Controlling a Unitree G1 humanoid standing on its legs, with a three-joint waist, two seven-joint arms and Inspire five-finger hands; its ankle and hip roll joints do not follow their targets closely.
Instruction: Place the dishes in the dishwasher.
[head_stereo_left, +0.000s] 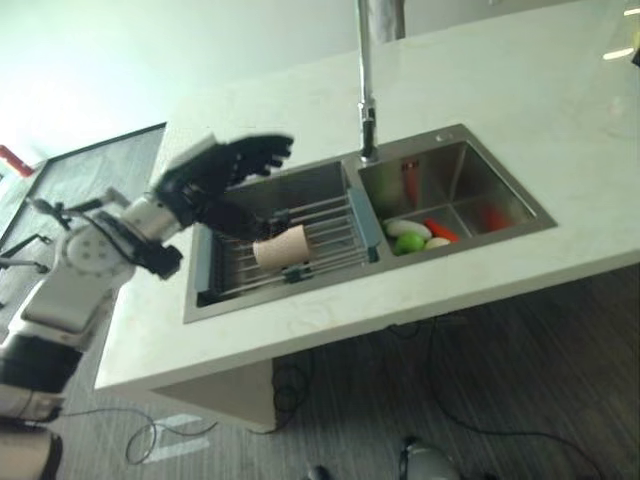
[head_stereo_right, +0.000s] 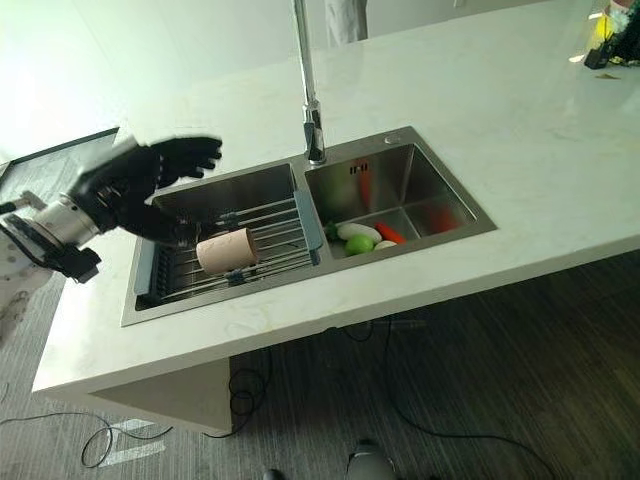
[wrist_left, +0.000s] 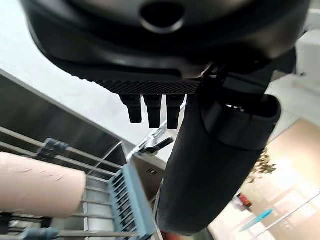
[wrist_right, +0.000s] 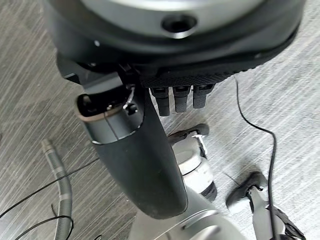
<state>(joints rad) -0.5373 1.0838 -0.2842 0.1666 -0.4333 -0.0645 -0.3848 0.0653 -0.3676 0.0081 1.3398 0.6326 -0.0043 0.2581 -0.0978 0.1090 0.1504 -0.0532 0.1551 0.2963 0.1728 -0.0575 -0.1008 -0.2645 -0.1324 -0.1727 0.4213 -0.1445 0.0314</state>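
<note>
Hovering our left hand (head_stereo_left: 225, 165) over the left basin of the double sink (head_stereo_left: 520, 228), we are keeping its fingers straight and spread, grasping nothing. Across the frame, that hand is sitting in the upper left of the left eye view, above the wire drying rack (head_stereo_left: 330, 235) that is spanning the left basin. A tan cup (head_stereo_left: 281, 247) is lying on its side on the rack's bars, just below and to the right of our fingers and apart from them; in the left wrist view the same cup (wrist_left: 37, 182) is showing at the lower left, resting on the bars beside the rack's blue-grey end piece (wrist_left: 131, 202).

Right of the frame's centre, the right basin is holding vegetables in its lower left corner: a white one (head_stereo_left: 407, 228), a green one (head_stereo_left: 408, 243) touching it, and a red-orange one (head_stereo_left: 441, 231) just beside them. A tall chrome faucet (head_stereo_left: 366, 90) is rising from the back edge of the sink, between the two basins, toward the top of the frame. Pale white countertop (head_stereo_left: 560, 110) is surrounding the sink on all sides.

Our right hand (wrist_right: 150, 165) is showing in the right wrist view with its fingers relaxed and holding nothing, hanging over grey wood-grain floor (wrist_right: 30, 100).
</note>
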